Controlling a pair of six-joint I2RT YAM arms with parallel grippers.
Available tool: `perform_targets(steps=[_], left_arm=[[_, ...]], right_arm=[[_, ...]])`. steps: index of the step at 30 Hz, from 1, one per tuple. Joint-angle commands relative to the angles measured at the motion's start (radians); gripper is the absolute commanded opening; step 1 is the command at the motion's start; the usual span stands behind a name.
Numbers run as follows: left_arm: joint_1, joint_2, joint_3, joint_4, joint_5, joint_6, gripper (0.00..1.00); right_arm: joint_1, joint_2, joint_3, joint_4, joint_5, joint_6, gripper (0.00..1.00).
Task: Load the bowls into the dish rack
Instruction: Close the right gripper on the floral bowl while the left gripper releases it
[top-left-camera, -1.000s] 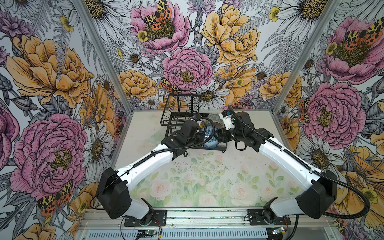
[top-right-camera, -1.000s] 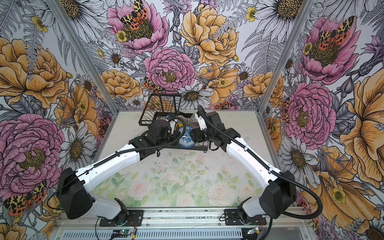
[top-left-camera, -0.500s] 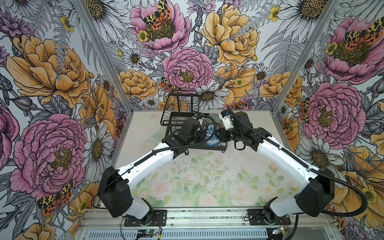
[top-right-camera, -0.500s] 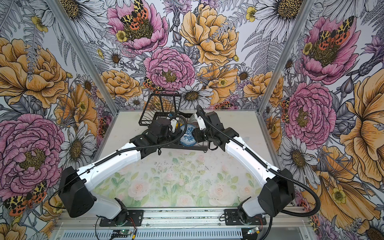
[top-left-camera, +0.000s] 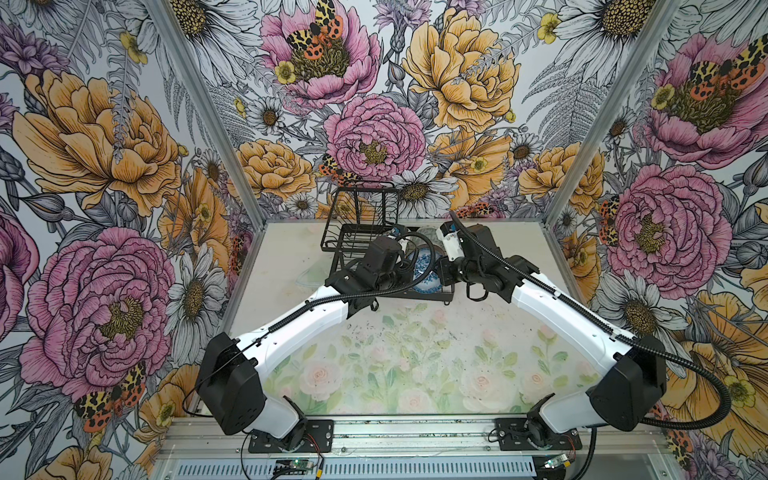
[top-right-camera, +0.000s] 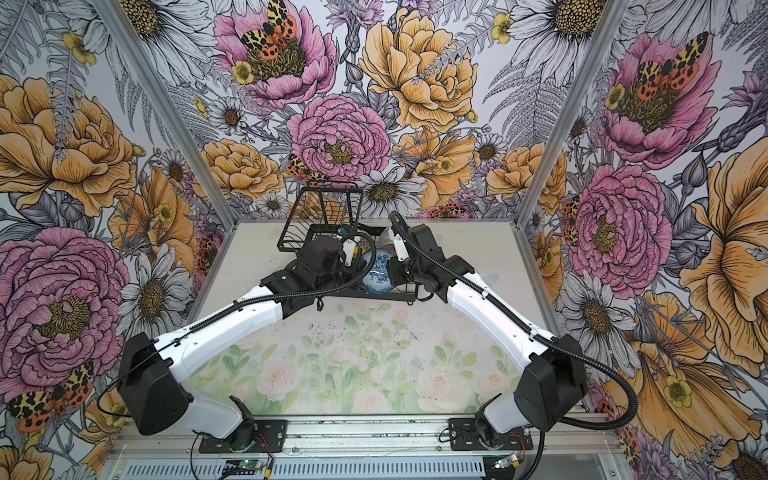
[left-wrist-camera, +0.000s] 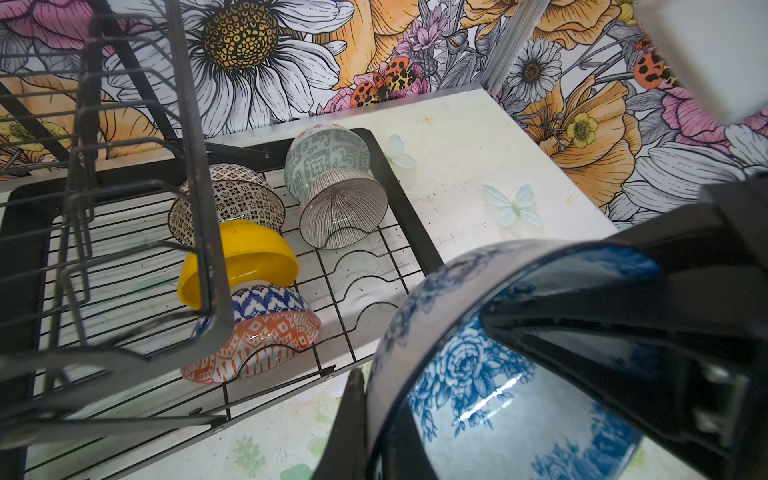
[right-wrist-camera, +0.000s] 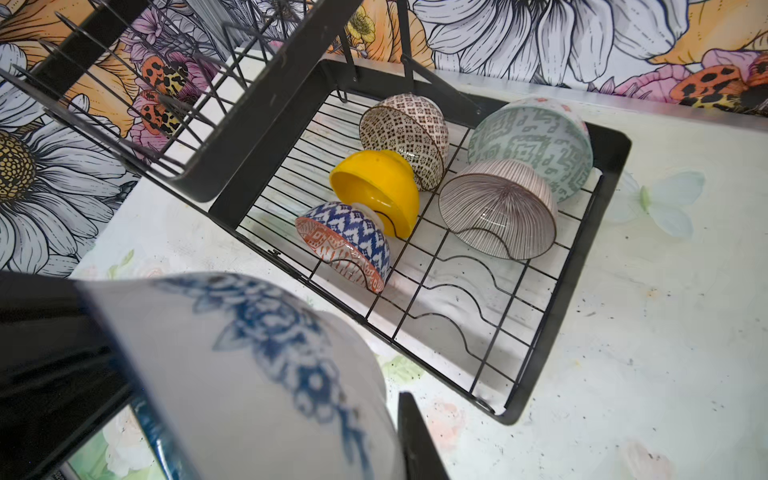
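Over the front part of the dish rack (right-wrist-camera: 579, 286), the blue-white floral bowl (top-left-camera: 424, 272) hangs between both arms, tipped on edge, held up off the wires. Left gripper (left-wrist-camera: 374, 428) clamped tight on the rim. Right gripper (top-left-camera: 444, 272) narrow, pinching the opposite wall with one finger inside the bowl; how firmly it sits, can't tell. Other five are racked on the base tray: black-white bowl (right-wrist-camera: 405, 133), yellow bowl (right-wrist-camera: 374, 187) and orange-white bowl (right-wrist-camera: 345, 245) in one row, pale green bowl (right-wrist-camera: 536, 141) and pink lined bowl (right-wrist-camera: 498, 212) in the row beside. Last bowl, so the task looks nearly done

Reads as a handover or a two-arm carry. To do it well:
- only one gripper lets go, and not before the other's pinch is sure
- the glazed rim is slick, and a thin pinch lets the bowl swing
- the releasing arm backs straight off, no dragging the rim

Best target looks like the free wavy slots (right-wrist-camera: 457, 299) in front of the pink lined bowl. Keep the bowl on edge and lower it between the wires, clear of the orange-white bowl and the upper basket (left-wrist-camera: 199, 166) overhead. Open only once the wires carry it; a drop could chip it on the desk (right-wrist-camera: 623, 374)
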Motion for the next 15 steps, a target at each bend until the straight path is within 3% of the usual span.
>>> perform_targets(steps=[1,6,10,13,15], left_arm=[[0.005,-0.037,0.031,-0.014,0.059,0.016,0.09],[0.026,-0.079,0.024,-0.093,0.067,0.035,0.60],[0.054,-0.122,0.017,-0.157,0.089,0.061,0.90],[0.073,-0.146,0.013,-0.202,0.095,0.079,0.99],[0.089,-0.156,0.011,-0.228,0.100,0.086,0.99]], right_arm=[[0.004,-0.025,0.023,0.022,-0.002,-0.043,0.00],[0.003,-0.037,0.020,0.020,0.064,-0.086,0.00],[-0.002,-0.030,0.020,0.020,0.182,-0.150,0.00],[-0.002,-0.013,0.027,0.023,0.275,-0.224,0.00],[-0.002,0.000,0.026,0.038,0.342,-0.288,0.00]])
